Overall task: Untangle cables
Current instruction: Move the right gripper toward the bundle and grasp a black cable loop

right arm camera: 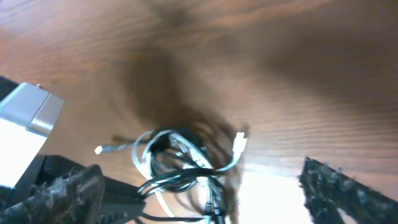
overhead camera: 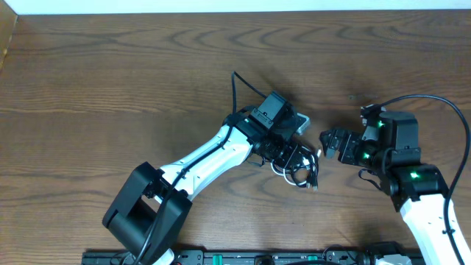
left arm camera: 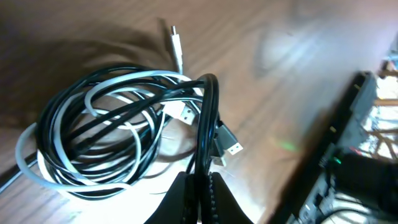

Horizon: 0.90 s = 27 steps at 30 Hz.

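Nearest, in the pressed-together jaws of the left gripper (left arm camera: 200,186): pinching a raised black loop of the cables (left arm camera: 99,137). Just beyond, hanging in one black-and-white tangle above the wooden bench (overhead camera: 110,73), with a white plug (left arm camera: 176,38) poking out at the far edge. Farther across, beside the tangle, the right gripper (overhead camera: 331,141), jaws spread wide, gripping nothing.

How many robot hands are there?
2. The left gripper is near the middle of the table, pinching a black cable. The right gripper is beside it, open and holding nothing. No others seem hidden.
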Each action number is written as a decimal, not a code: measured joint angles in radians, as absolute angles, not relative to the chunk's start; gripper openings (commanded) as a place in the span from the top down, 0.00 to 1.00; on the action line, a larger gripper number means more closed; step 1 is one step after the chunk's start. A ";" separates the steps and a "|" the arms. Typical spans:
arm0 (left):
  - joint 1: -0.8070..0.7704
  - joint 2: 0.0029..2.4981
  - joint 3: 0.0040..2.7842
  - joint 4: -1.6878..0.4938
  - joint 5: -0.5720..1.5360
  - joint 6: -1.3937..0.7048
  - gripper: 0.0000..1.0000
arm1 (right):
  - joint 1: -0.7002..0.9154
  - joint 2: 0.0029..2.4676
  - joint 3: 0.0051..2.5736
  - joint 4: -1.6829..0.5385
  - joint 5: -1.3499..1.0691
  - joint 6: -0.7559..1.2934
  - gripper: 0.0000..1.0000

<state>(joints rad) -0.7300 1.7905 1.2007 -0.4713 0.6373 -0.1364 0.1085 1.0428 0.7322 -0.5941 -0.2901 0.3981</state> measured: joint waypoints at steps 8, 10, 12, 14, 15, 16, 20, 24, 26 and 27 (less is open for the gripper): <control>-0.693 1.771 1.201 -0.560 0.693 -0.072 0.93 | 0.109 1.115 0.732 -0.624 -0.389 0.087 0.18; -0.673 1.769 1.201 -0.569 0.719 -0.066 0.93 | 0.109 1.132 0.732 -0.619 -0.426 -0.008 0.14; -0.654 1.769 1.201 -0.568 0.762 -0.059 0.93 | 0.109 1.153 0.732 -0.602 -0.488 -0.092 0.12; -0.641 1.769 1.201 -0.568 0.805 -0.054 0.93 | 0.109 1.175 0.732 -0.595 -0.553 -0.164 0.12; -0.637 1.769 1.201 -0.568 0.819 -0.052 0.92 | 0.109 1.189 0.732 -0.593 -0.586 -0.197 0.12; -0.636 1.769 1.201 -0.568 0.831 -0.051 0.93 | 0.109 1.199 0.732 -0.593 -0.604 -0.216 0.12; -0.636 1.769 1.201 -0.569 0.848 -0.051 0.92 | 0.109 1.257 0.732 -0.594 -0.663 -0.275 0.12; -0.636 1.769 1.201 -0.568 0.835 -0.046 0.66 | 0.110 1.310 0.732 -0.593 -0.685 -0.299 0.20; -0.636 1.769 1.201 -0.572 0.818 -0.051 0.55 | 0.110 1.330 0.732 -0.591 -0.688 -0.305 0.20; -0.636 1.769 1.201 -0.575 0.801 -0.052 0.50 | 0.112 1.343 0.732 -0.591 -0.689 -0.307 0.20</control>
<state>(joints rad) -0.6357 1.7687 1.2007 -0.5755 0.8013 -0.0521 0.1116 1.3434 0.7322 -0.5911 -0.6891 -0.3069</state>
